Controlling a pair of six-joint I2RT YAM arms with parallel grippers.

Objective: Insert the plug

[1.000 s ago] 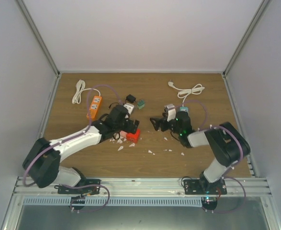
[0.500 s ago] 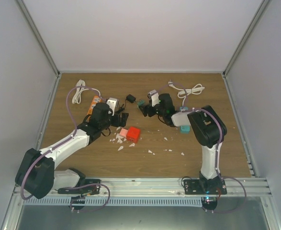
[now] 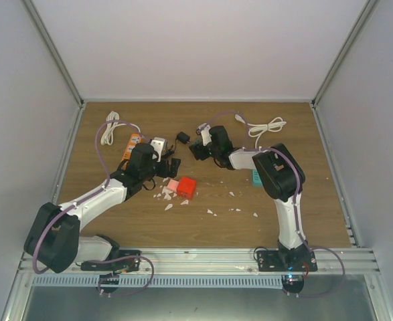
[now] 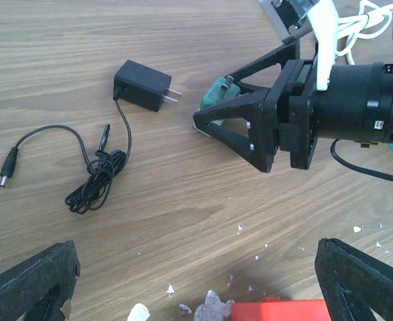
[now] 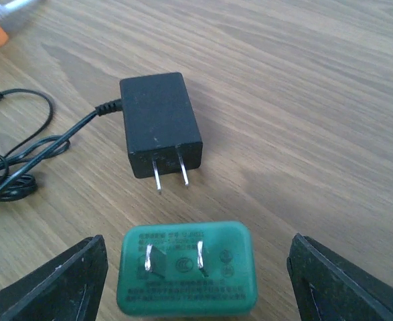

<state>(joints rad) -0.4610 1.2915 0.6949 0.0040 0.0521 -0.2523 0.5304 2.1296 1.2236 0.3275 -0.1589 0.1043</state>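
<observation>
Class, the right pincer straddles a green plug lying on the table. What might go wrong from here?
The right pincer stands open around the green plug; closing off-centre might twist it or let it slip. The black adapter lies close ahead, prongs toward it, so it may get nudged.

A wood-grain counter fills the floor of a pale, boxed-in cell. A plain back wall rises from its far edge, with a left wall and a right wall along its sides. Slim metal posts mark the far corners. A ribbed aluminium rail runs along the near edge. The light is soft and even.
</observation>
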